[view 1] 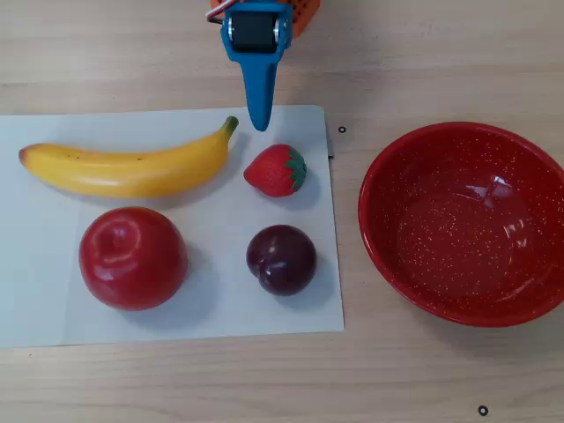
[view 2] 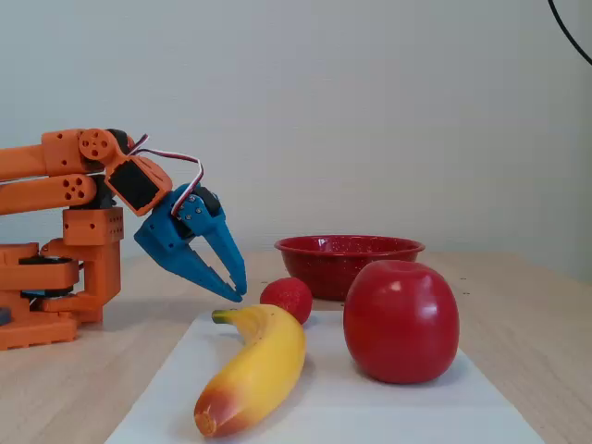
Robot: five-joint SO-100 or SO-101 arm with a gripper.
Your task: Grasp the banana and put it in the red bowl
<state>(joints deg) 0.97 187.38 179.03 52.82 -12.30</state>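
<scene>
Blue fingers (view 1: 260, 123) (view 2: 237, 289) point down toward the sheet's top edge in the overhead view, hanging off the orange arm (view 2: 65, 194). In the fixed view they look slightly parted w/ nothing between them, tips just above the counter (view 1: 423, 53); overhead they read as one spike, so the gap can't be judged there. Banana (view 1: 132, 167) (view 2: 259, 370) lies on the white sheet (view 1: 203, 300), green stem tip just beside the fingertips, to their left in the overhead view, not touching; its body runs off leftward, orange-tinged end farthest from the fingers. Strawberry (view 1: 276, 170) (view 2: 287, 298) sits just below the fingertips overhead, near but apart. Plum (view 1: 281, 259) is further down the same line. Apple (view 1: 132, 257) (view 2: 400, 320) is down and left of the fingers, under the banana's middle, well apart from them. Red bowl (view 1: 388, 264) (view 2: 305, 248) stands on bare counter off the sheet, well to the right of the fingers overhead, glossy speckled inside w/ nothing in it.
</scene>
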